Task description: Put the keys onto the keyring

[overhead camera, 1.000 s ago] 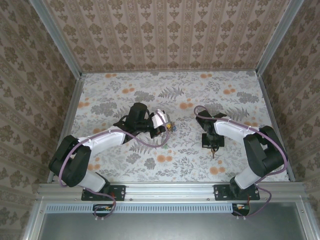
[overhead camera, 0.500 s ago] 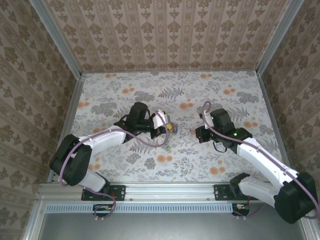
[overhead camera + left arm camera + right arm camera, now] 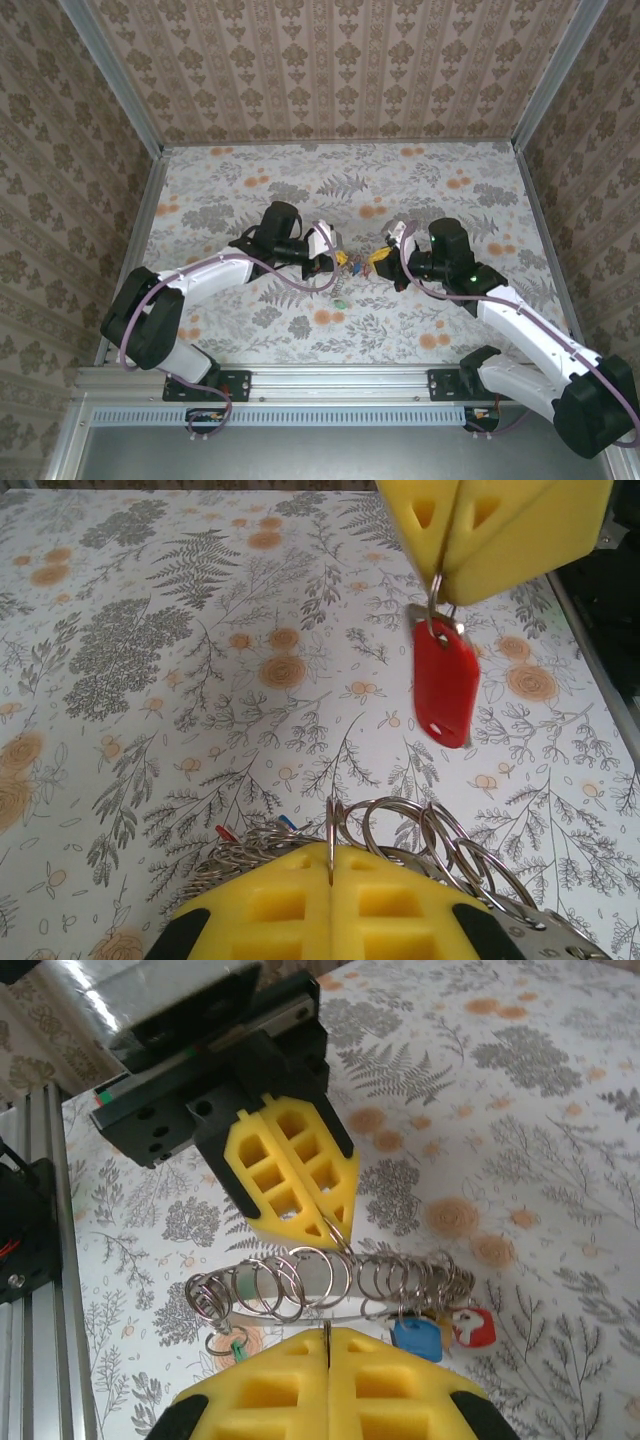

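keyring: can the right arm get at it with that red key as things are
Probably yes: the right gripper, shut on the red key, faces the keyring held up by the left gripper, with nothing between them.

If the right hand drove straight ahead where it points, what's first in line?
The keyring, rings strung right across in front of the right hand. Just behind is the left hand, shut. Gap probably tiny; depth unclear.

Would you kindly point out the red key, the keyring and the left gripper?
red key (image 3: 445,685), left wrist view, middle of its plastic head.
keyring (image 3: 400,1282), right wrist view, a loop mid-coil.
left gripper (image 3: 322,1222), right wrist view, seam between its fingertips.
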### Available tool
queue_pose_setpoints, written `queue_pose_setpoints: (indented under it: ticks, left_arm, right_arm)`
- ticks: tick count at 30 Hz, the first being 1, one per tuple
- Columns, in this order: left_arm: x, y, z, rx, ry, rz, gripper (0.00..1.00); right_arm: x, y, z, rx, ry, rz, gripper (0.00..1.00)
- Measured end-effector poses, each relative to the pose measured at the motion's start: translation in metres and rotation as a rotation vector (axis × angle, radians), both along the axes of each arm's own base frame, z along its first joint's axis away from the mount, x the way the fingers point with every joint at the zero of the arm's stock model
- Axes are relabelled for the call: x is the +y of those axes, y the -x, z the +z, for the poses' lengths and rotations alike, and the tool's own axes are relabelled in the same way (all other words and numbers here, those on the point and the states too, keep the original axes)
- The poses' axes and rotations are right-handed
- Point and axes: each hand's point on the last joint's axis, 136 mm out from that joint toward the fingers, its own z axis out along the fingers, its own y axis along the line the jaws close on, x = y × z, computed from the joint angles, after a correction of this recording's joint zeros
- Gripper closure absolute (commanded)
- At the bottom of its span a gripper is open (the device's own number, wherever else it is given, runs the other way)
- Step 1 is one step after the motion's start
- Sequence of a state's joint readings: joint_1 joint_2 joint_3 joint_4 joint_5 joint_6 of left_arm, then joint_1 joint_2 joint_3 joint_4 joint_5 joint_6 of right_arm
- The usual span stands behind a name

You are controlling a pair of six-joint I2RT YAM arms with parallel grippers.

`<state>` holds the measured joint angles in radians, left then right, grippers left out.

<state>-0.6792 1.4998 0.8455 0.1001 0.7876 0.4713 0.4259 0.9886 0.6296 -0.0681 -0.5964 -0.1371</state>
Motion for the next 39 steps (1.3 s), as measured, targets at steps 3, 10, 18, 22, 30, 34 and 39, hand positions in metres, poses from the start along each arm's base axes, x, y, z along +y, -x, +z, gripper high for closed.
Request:
queue_pose_setpoints:
  ticks: [3, 10, 18, 22, 30, 34, 39]
  left_arm:
    - [0.000, 0.001, -0.001, 0.008, -0.002, -0.006, 1.00]
    - [-0.002, 0.001, 0.002, 0.005, 0.004, -0.013, 1.00]
    - [-0.002, 0.001, 0.002, 0.006, 0.003, -0.014, 1.00]
    - [-0.002, 0.002, 0.002, 0.006, 0.003, -0.015, 1.00]
    - [-0.001, 0.002, -0.001, 0.017, -0.007, -0.012, 1.00]
    - [0.000, 0.003, -0.002, 0.020, -0.012, -0.011, 1.00]
    - [0.000, 0.002, -0.001, 0.020, -0.011, -0.010, 1.00]
  right_arm:
    - [0.005, 0.000, -0.001, -0.037, 0.014, 0.033, 1.00]
    - [0.018, -0.001, -0.018, -0.058, 0.072, 0.100, 1.00]
    - [0.025, -0.013, -0.019, -0.087, 0.087, 0.111, 1.00]
    - [0.028, -0.017, -0.017, -0.097, 0.082, 0.112, 1.00]
    - [0.034, -0.022, -0.018, -0.100, 0.077, 0.122, 1.00]
    - [0.036, -0.022, -0.017, -0.099, 0.074, 0.130, 1.00]
    - [0.038, -0.020, -0.016, -0.095, 0.066, 0.145, 1.00]
